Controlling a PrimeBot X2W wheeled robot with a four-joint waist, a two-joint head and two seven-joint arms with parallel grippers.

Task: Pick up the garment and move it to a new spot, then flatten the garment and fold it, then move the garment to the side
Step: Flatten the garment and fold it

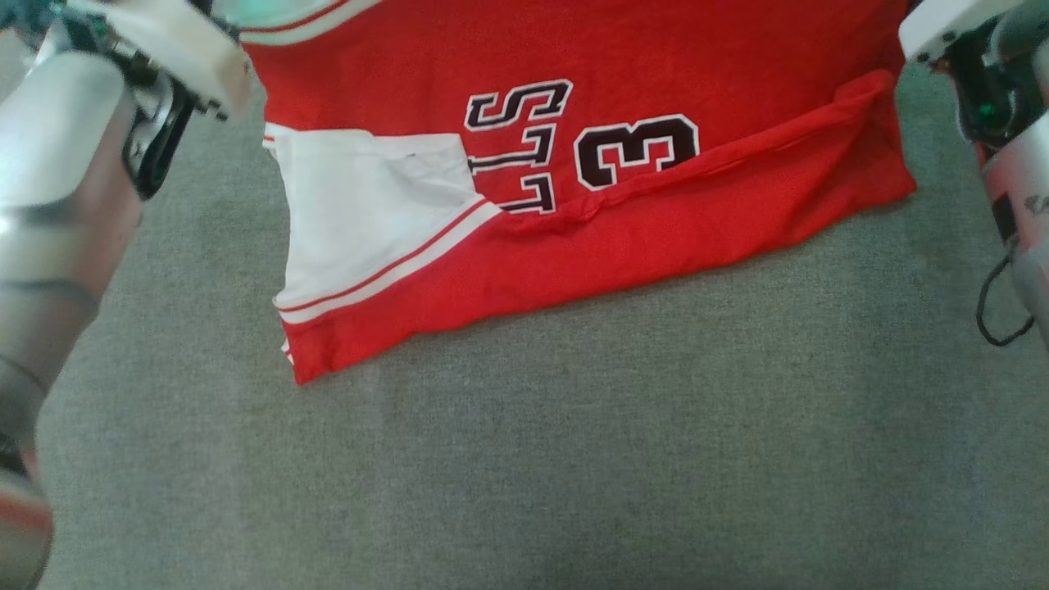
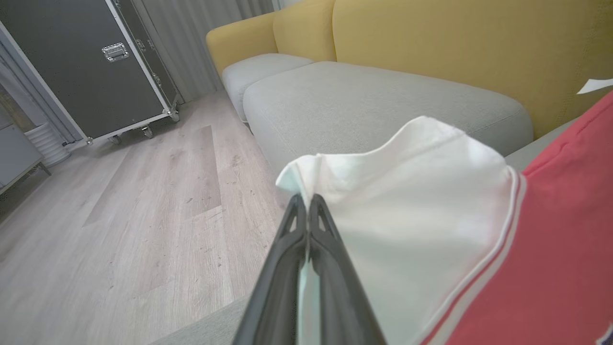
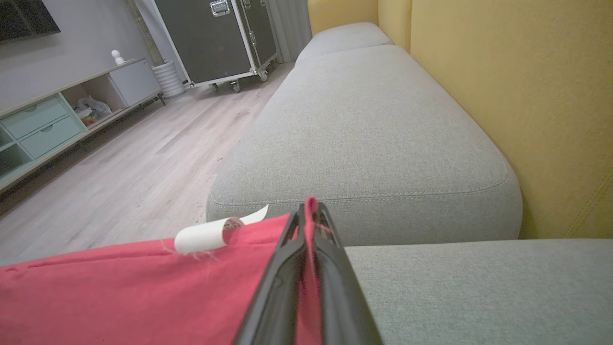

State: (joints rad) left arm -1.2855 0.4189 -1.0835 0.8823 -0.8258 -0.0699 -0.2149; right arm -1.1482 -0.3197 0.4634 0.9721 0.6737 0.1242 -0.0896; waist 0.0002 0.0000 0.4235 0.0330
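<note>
The red jersey (image 1: pixel 623 229) lies partly doubled on the grey sofa seat (image 1: pixel 574 459), toward its far edge. The left gripper (image 2: pixel 306 201) pinches its white sleeve (image 2: pixel 421 201), and the right gripper (image 3: pixel 310 208) pinches its red edge. Folding looks under way, with the move aside not yet done.

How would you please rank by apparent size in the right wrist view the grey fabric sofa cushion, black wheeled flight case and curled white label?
Grey fabric sofa cushion
Black wheeled flight case, shrunk by distance
Curled white label, smallest though nearest

Head camera steeply down on garment (image 1: pixel 574 246); both wrist cameras close along it, toward sofa (image 2: pixel 383 96)
</note>
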